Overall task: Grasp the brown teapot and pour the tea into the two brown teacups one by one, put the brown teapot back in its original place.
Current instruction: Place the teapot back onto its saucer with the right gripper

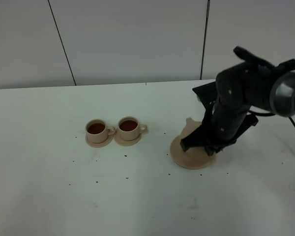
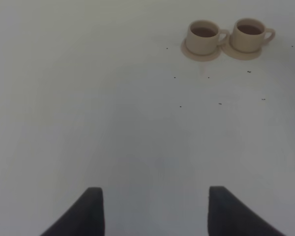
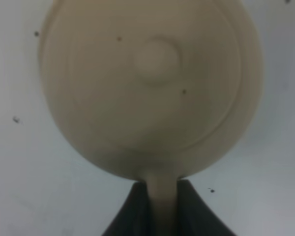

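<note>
Table [image 1: 49,196] white, speckled dark; grey panelled wall [image 1: 132,39] behind. We see 2 cups [image 1: 113,129] full, right gripper [image 3: 162,206] clamping teapot [image 3: 152,88] handle, left gripper [image 2: 155,211] wide.

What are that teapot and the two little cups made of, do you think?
The teapot looks like glazed ceramic: smooth, evenly beige, with a soft sheen on its domed lid. The two cups and their saucers match it in colour and rounded, thick rims, so probably the same ware, though plastic can't be ruled out.
</note>
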{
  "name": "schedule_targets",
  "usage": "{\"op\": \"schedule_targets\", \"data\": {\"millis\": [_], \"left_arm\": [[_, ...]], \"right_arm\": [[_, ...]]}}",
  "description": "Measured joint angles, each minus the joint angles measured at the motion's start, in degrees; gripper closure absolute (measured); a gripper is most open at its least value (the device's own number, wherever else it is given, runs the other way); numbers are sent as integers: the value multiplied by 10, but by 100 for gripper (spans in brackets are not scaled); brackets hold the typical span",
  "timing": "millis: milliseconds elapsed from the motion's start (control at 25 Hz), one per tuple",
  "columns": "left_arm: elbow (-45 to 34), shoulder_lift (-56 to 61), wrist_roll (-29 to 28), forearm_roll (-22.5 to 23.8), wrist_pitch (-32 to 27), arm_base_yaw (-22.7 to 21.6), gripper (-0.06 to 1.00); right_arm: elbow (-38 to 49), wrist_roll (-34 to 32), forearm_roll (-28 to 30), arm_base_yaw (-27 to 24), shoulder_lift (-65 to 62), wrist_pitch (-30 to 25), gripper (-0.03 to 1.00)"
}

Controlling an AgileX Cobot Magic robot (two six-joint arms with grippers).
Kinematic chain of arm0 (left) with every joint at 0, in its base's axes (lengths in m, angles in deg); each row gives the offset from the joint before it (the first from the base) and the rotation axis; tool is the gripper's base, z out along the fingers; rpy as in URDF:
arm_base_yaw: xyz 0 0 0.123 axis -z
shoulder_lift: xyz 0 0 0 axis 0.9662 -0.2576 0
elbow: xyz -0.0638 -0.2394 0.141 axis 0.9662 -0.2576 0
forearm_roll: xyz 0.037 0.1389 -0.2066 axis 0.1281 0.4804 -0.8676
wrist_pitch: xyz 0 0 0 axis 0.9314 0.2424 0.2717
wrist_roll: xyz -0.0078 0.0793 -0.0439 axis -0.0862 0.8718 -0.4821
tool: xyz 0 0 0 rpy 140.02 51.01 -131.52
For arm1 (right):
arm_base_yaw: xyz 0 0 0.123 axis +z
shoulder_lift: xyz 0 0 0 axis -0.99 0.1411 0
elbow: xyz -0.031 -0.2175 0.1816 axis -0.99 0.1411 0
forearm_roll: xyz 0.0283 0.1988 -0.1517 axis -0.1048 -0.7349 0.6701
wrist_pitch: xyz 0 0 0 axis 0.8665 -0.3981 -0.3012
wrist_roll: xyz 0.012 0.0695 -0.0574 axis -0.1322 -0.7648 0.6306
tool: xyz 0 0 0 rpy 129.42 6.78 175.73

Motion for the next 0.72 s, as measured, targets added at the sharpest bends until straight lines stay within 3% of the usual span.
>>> {"op": "schedule_targets", "data": {"millis": [280, 720], "left_arm": [[0, 0, 0, 0, 0, 0, 41], [0, 0, 0, 0, 0, 0, 41]], "right_arm": [[19, 0, -1, 18, -2, 49, 88], [20, -4, 0, 21, 6, 64, 88]]}}
